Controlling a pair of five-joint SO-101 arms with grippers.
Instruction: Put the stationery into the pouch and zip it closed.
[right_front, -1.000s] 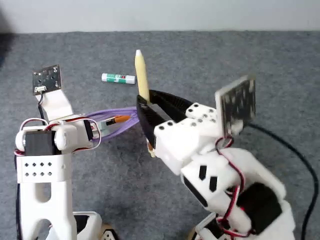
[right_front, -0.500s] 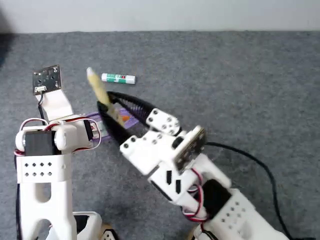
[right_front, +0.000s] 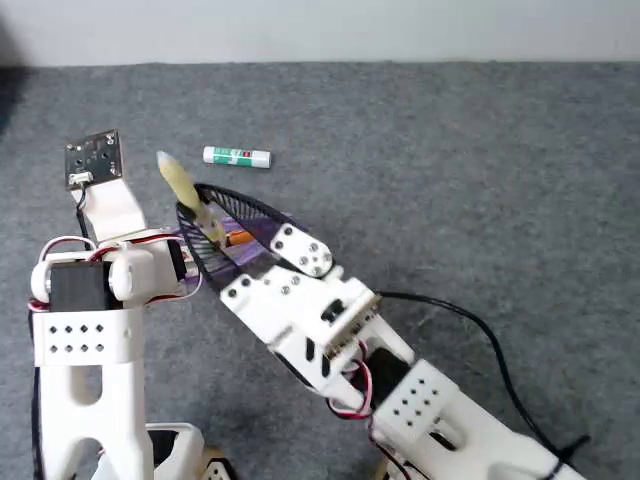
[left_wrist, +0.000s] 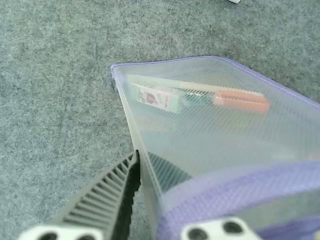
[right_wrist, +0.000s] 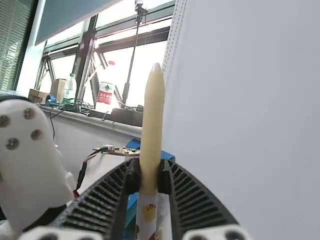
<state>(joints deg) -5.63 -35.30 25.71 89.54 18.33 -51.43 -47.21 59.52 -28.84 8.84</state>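
A translucent pouch (left_wrist: 215, 130) with a purple zip edge is held off the grey table, with my left gripper (left_wrist: 145, 200) shut on its edge. Inside lie an orange-capped pen (left_wrist: 240, 100) and a white and green item (left_wrist: 155, 97). In the high view the pouch (right_front: 262, 226) shows as a purple strip between the two arms. My right gripper (right_front: 207, 228) is shut on a cream pen (right_front: 180, 185), which is tilted with its tip pointing up and left, right over the pouch mouth. The right wrist view shows the cream pen (right_wrist: 151, 120) clamped upright between the black fingers (right_wrist: 120, 195).
A white and green glue stick (right_front: 237, 156) lies on the grey table (right_front: 480, 170) behind the pouch. The left arm's body (right_front: 85, 300) stands at the front left. The right arm's cable (right_front: 480, 330) trails over the table on the right.
The right arm has swung left with the cream pen, from beside the pouch to over its mouth next to the left gripper. The pen now tilts left. The left arm stayed still.
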